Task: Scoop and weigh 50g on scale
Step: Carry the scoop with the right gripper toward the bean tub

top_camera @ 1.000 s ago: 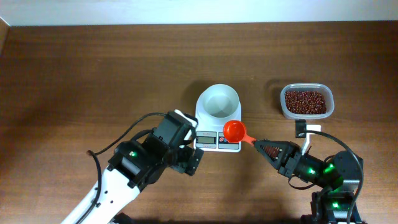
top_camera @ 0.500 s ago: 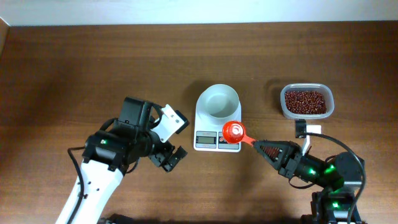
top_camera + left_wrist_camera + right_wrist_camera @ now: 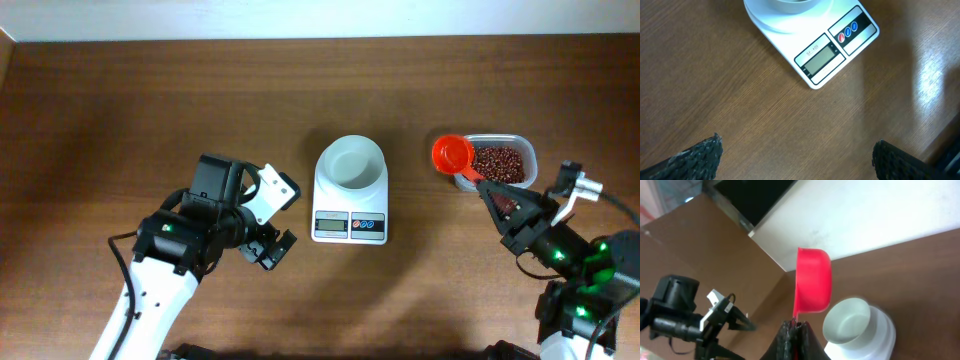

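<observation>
Currently placing the scale [image 3: 350, 190] in the middle of the table [image 3: 150, 100], roughly between the two arms. Long axis running away from the robot: white bowl top [image 3: 351, 163] at the far end, display [image 3: 331, 225] and buttons [image 3: 368, 225] at the near end. Seeing no beans in the bowl top. Can't read any digits on the display in either view.

Right of the scale and apart from it: clear tub of red beans [image 3: 497, 165]. Over the tub's left rim, finding the red scoop [image 3: 452, 154], round end toward the scale, handle [image 3: 470, 176] running diagonally back and right into the right gripper [image 3: 485, 188]. Clamped tight on that handle. No beans visible in the scoop from overhead; too edge-on in the right wrist view to confirm.

Left gripper [image 3: 272, 250] parked left of the scale, level with the display end. Spread fully wide, holding nothing, touching nothing.

Judging the step as loading the scoop: needs a dip to the right into the beans, then a carry left to the bowl top. Clearly a right-arm job: nearer the tub and holding the tool. Worth watching the tub rim on the dip, plus spillage across the gap to the scale.
</observation>
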Robot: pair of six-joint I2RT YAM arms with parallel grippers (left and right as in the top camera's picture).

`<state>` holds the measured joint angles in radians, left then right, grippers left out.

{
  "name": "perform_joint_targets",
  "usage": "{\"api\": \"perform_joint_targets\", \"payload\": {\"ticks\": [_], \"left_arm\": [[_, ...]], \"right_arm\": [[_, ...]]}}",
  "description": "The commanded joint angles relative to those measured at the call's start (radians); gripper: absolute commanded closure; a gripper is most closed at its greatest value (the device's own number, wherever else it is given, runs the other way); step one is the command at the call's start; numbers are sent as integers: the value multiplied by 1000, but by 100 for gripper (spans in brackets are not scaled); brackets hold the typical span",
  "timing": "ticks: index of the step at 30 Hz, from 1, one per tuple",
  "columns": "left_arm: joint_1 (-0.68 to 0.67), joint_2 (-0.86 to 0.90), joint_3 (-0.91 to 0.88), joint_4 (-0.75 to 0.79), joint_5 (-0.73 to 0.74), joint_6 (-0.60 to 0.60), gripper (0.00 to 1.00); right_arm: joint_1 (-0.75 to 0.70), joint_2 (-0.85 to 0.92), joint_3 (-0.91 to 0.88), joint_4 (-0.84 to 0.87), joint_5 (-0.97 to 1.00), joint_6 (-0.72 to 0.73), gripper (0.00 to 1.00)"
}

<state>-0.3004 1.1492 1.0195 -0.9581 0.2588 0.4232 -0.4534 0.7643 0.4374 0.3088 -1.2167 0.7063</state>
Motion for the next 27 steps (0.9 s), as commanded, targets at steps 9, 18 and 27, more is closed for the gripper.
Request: {"api": "perform_joint_targets", "payload": {"ticks": [9, 18, 27], "left_arm": [[4, 0, 19, 7, 26, 9, 1], [4, 1, 18, 37, 26, 13, 1], [4, 1, 18, 29, 63, 87, 1]], "right_arm": [[-4, 32, 222, -1096, 354, -653, 96], [-4, 32, 622, -1484, 544, -807, 96], [-4, 32, 621, -1497, 529, -804, 96]]}}
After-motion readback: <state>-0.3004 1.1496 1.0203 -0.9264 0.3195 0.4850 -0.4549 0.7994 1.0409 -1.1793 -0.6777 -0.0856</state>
